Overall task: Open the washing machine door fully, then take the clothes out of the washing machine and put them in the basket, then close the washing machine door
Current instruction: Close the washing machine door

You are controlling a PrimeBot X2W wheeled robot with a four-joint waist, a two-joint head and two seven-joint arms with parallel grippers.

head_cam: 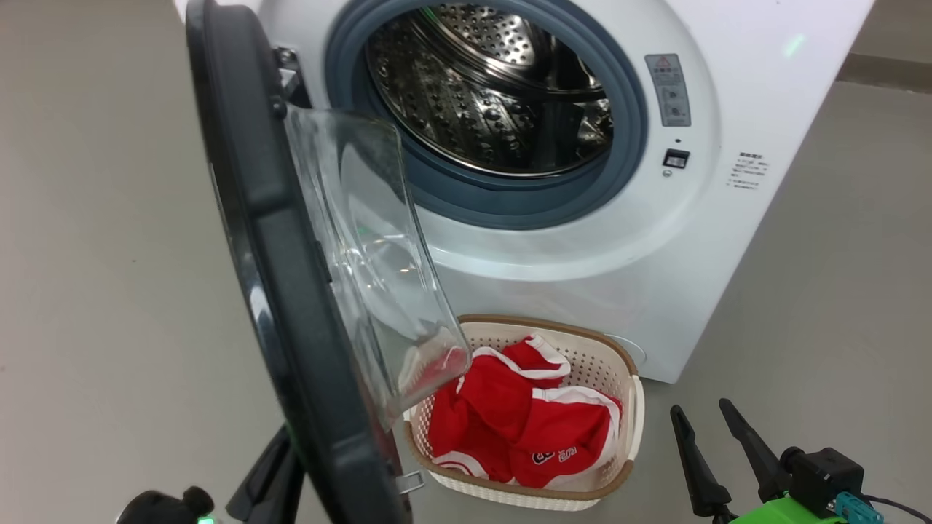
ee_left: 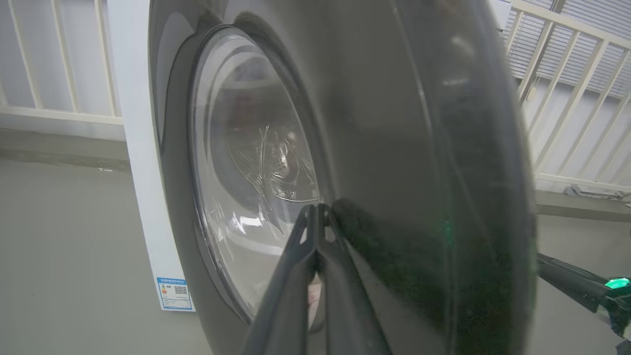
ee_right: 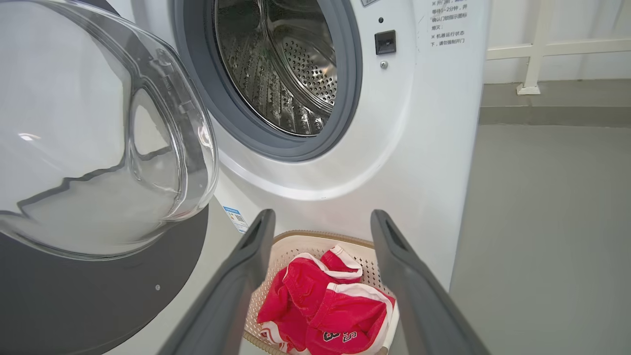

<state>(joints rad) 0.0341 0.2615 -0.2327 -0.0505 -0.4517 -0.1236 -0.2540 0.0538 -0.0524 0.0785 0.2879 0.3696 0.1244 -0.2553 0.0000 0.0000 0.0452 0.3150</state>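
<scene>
The washing machine [head_cam: 728,240] stands with its steel drum [head_cam: 495,87] showing no garments. Its door [head_cam: 255,218] is swung out, edge-on to the head view, with the glass bowl [head_cam: 364,247] facing the machine. The red clothes [head_cam: 524,429] lie in the basket [head_cam: 626,466] on the floor below the opening. My left gripper [ee_left: 318,209] is shut with nothing in it, tips at the door's outer face [ee_left: 394,148] where window meets black rim; from the head it [head_cam: 277,458] is behind the door. My right gripper [head_cam: 699,407] is open right of the basket, and its own view [ee_right: 320,231] looks down at the clothes [ee_right: 325,305].
Grey floor [head_cam: 109,255] spreads to the left of the door and to the right of the machine. A white railing [ee_left: 567,98] and wall run behind. The basket [ee_right: 296,244] sits close against the machine's front, partly under the door's glass bowl [ee_right: 98,133].
</scene>
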